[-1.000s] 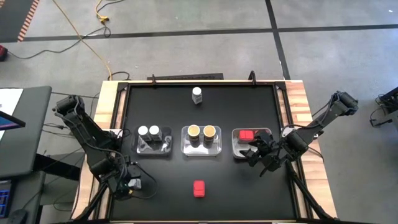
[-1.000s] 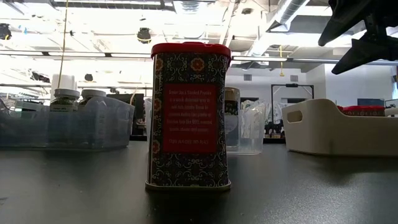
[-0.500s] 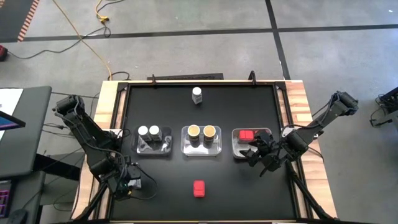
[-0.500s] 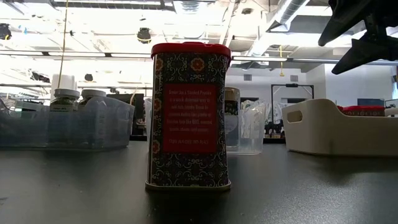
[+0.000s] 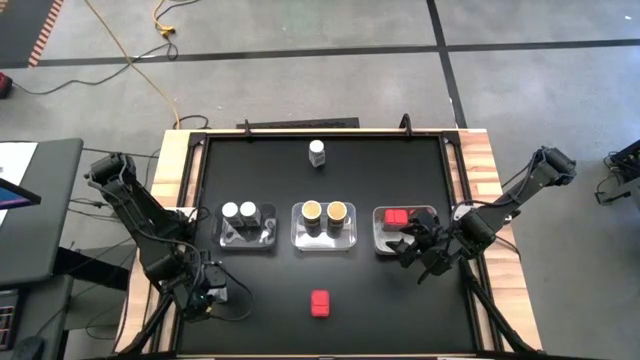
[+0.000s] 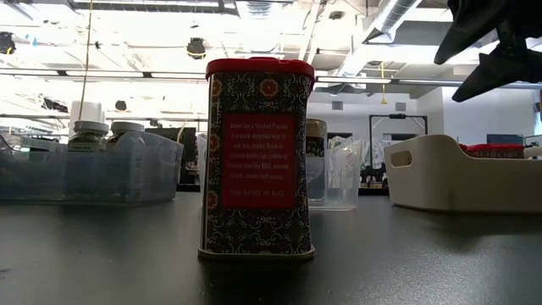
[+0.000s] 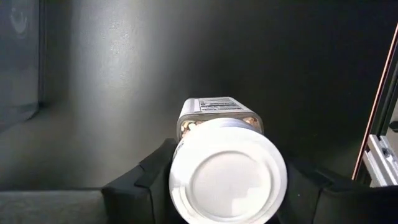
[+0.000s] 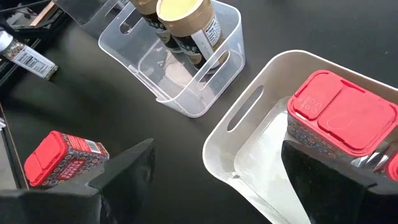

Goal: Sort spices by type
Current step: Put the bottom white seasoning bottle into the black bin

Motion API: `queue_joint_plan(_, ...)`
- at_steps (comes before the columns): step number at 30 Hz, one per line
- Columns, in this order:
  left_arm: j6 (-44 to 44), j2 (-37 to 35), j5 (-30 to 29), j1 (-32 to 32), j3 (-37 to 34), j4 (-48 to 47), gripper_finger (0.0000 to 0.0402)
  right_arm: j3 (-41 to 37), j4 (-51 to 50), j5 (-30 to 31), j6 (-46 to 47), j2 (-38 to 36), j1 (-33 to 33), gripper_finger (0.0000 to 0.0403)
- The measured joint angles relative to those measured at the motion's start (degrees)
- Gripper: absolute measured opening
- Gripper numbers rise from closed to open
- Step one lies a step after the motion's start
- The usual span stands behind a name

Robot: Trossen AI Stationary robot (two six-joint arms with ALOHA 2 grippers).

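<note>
My left gripper [image 5: 206, 298] stands at the table's near left corner, shut on a clear jar with a white cap [image 7: 227, 172]. My right gripper [image 5: 415, 252] hangs open at the near right corner of the white tray [image 8: 249, 99], which holds a red packet [image 8: 339, 115]. A second red packet [image 5: 320, 302] stands upright on its base near the front edge. Two white-capped jars stand in the left clear tray [image 5: 247, 240]. Two tan-topped jars stand in the middle tray [image 5: 325, 243]. One more white-capped jar [image 5: 317, 152] stands alone near the far edge. My left gripper pinches the jar between its two fingers [image 7: 144, 185], one on each side just below the white cap [image 7: 186, 134]. The fingers come from above, pointing steeply down. The cap faces up at the wrist camera and the jar's body [image 7: 219, 107] points down at the table; whether its base rests there I cannot tell.
A raised rim [image 5: 200, 180] runs round the black table top. Bare table lies between the trays and the front edge, apart from the standing red packet [image 6: 259, 157]. My right gripper [image 6: 500, 42] hangs high above the table.
My left gripper has shut on the white-capped jar without shifting its place. The jars, packets and trays stand as before.
</note>
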Motion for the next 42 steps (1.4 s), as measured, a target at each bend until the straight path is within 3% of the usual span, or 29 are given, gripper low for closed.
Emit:
queue_joint_plan(9, -5.19, 0.00, -0.02, 0.65, 0.00, 0.40, 0.0204, 0.00, 0.27, 0.00, 0.02, 0.00, 0.02, 0.0372)
queue_joint_plan(18, -4.27, -0.02, -0.19, 4.15, 0.03, 1.39, 0.0204, 0.00, 0.25, -0.93, -0.09, -0.02, 0.02, 0.0372)
queue_joint_plan(24, 1.98, -1.77, -4.14, 7.59, 5.90, -1.00, 0.0204, 0.00, 0.24, -0.98, -0.07, 0.00, 0.02, 0.0372)
queue_joint_plan(33, 16.54, -4.03, -8.08, 16.82, 17.31, -17.62, 0.0194, 0.00, 0.21, -1.01, -0.07, 0.00, 0.02, 0.0372)
queue_joint_plan(42, 35.58, -6.59, -7.32, 28.32, 18.93, -23.37, 0.0198, 0.00, 0.19, -1.03, -0.09, 0.00, 0.02, 0.0372)
